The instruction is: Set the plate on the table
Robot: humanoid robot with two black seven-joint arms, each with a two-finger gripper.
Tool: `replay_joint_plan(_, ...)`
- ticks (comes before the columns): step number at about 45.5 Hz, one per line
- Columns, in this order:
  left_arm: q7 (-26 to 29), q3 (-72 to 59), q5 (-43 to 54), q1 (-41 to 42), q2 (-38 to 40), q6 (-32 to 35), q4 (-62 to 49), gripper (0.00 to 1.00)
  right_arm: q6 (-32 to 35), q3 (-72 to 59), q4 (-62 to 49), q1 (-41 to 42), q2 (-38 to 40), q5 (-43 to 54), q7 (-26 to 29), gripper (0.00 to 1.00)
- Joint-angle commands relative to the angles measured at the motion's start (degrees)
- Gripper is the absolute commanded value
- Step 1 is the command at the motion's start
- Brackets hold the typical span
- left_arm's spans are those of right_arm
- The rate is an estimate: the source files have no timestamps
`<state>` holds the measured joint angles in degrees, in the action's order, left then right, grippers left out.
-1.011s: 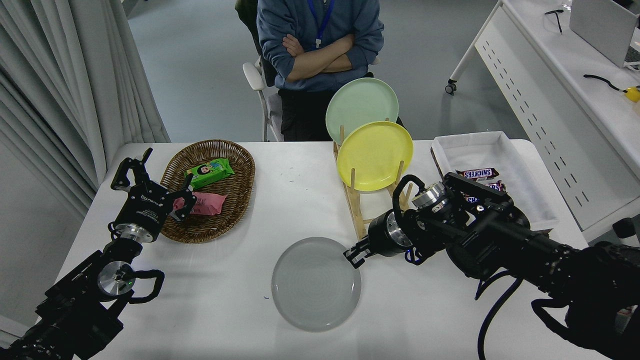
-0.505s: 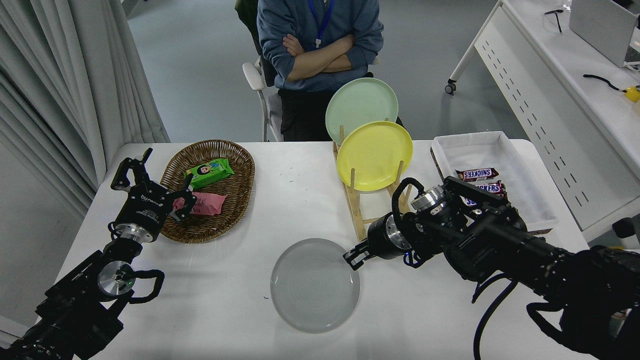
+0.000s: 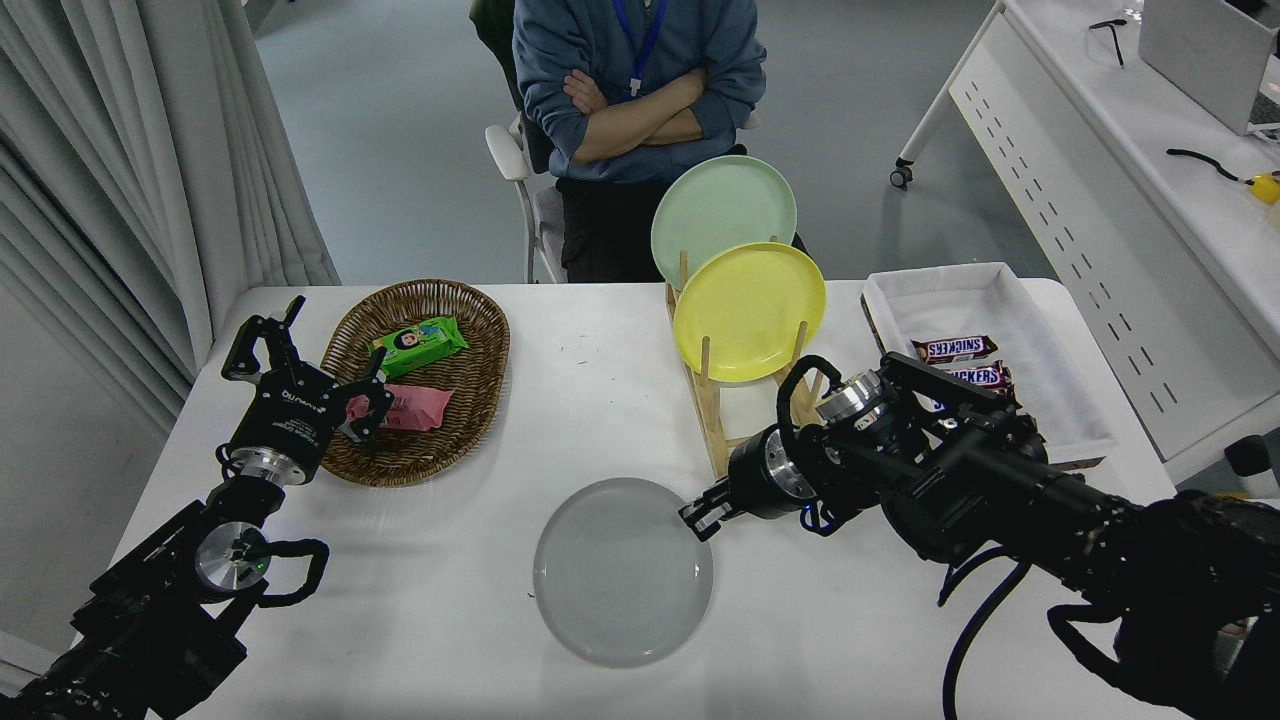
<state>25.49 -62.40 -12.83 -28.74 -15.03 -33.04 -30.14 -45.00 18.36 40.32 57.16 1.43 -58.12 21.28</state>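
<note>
The light-grey plate (image 3: 622, 572) lies flat or nearly flat at the front middle of the white table (image 3: 600, 400). I cannot tell whether it rests fully on the top. My right gripper (image 3: 697, 517) is at the plate's right rim, and its fingers are closed on that edge. The right arm reaches in from the lower right. My left gripper (image 3: 305, 372) is parked at the left, open and empty, beside the wicker basket.
A wooden rack (image 3: 712, 420) behind the right gripper holds a yellow plate (image 3: 750, 310) and a mint-green plate (image 3: 720, 205). A wicker basket (image 3: 420, 380) with snack packs stands at left. A white tray (image 3: 985, 300) with chocolate bars stands at right. A person (image 3: 640, 90) sits at the far side.
My right gripper and the grey plate have shifted together slightly to the left and toward the table's front. The left arm has not moved.
</note>
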Motion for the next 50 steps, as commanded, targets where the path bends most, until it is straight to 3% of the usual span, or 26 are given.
replay_joint_plan(1, 0.0, 0.0, 0.0, 0.0, 0.0, -0.01, -0.01, 1.0, 0.0, -0.26, 0.02, 0.49, -0.03, 0.29, -0.01, 0.97)
replay_joint_plan(7, 0.0, 0.0, 0.0, 0.0, 0.0, -0.01, -0.01, 1.0, 0.26, -0.7, 1.25, 1.28, -0.03, 0.37, -0.01, 0.99)
replay_joint_plan(14, 0.0, 0.0, 0.0, 0.0, 0.0, -0.01, 0.08, 1.0, 14.66, -0.96, 2.13, 1.9, -0.03, 1.43, -0.01, 0.99)
replay_joint_plan(22, 0.0, 0.0, 0.0, 0.0, 0.0, 0.08, 0.08, 1.0, 23.36, -0.17, 4.24, 2.69, 0.06, 2.48, -0.18, 0.99)
replay_joint_plan(29, 0.0, 0.0, 0.0, 0.0, 0.0, -0.01, 0.08, 1.0, 39.27, 0.71, 4.15, 2.78, 2.08, 8.54, -0.54, 0.99)
replay_joint_plan(33, 0.0, 0.0, 0.0, 0.0, 0.0, -0.01, -0.01, 1.0, 45.17, 2.37, 4.06, 2.69, 3.75, 11.62, -0.54, 0.99)
replay_joint_plan(50, 0.0, 0.0, 0.0, 0.0, 0.0, -0.01, 0.08, 1.0, 47.2, 23.37, -0.6, 1.46, 8.58, 33.76, -5.9, 0.99)
